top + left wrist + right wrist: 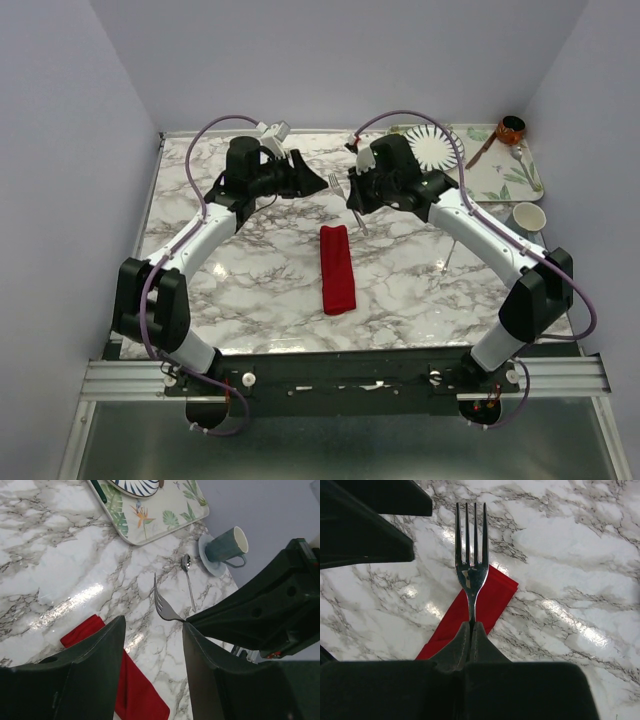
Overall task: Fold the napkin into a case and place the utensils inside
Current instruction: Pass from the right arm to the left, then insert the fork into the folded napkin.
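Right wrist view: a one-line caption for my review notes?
Right gripper shut on a silver fork, tines forward, folded red napkin on the marble table beneath.

Peers between spread left pincer (153, 630) at fork (164, 607), pinched from 3 o'clock by right pincer (189, 622); case (137, 692) at 7.

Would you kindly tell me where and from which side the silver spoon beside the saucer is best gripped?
Take the spoon probably mid-handle, straight down from above, closing across its narrow width: it lies flat on the table, bowl near the saucer, handle clear.
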`<control>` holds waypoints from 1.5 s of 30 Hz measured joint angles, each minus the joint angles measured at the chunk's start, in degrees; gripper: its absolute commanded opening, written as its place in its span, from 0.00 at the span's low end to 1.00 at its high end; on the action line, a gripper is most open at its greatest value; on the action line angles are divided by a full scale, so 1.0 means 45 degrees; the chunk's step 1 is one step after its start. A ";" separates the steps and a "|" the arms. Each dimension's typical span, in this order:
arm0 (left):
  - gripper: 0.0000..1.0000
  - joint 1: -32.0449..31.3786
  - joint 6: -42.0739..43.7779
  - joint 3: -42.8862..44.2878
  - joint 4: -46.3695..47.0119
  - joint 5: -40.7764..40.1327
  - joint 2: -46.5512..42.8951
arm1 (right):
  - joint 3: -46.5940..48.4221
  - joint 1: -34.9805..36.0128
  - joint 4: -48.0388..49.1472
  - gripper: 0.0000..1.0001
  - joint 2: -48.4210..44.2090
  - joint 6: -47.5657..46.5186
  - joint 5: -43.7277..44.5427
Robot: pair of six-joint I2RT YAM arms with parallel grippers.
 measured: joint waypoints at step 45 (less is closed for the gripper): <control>0.00 0.0933 0.3332 0.1030 -0.0369 0.6703 0.4590 | -0.2341 -0.2487 -0.2438 1.00 -0.1783 -0.2074 -0.5887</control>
